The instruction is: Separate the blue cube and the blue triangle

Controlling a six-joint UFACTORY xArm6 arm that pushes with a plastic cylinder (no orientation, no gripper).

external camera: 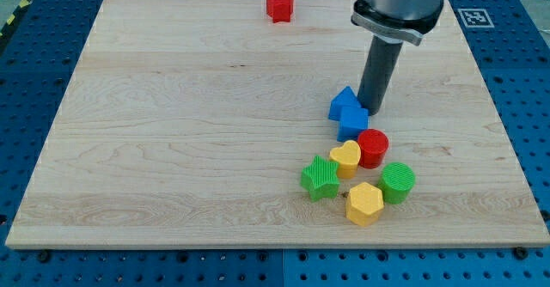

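Observation:
The blue triangle (343, 100) and the blue cube (353, 121) lie touching each other right of the board's middle, the triangle at the upper left of the cube. My tip (371, 109) stands on the board just right of both, touching or nearly touching them, at the cube's upper right corner. The dark rod rises from there to the arm's grey mount (398, 3) at the view's top.
Below the blue pair lies a cluster: a red cylinder (373, 148) touching the cube, a yellow heart (345, 159), a green star (320, 178), a green cylinder (397, 182) and a yellow hexagon (364, 204). A red star (279, 5) sits at the top edge.

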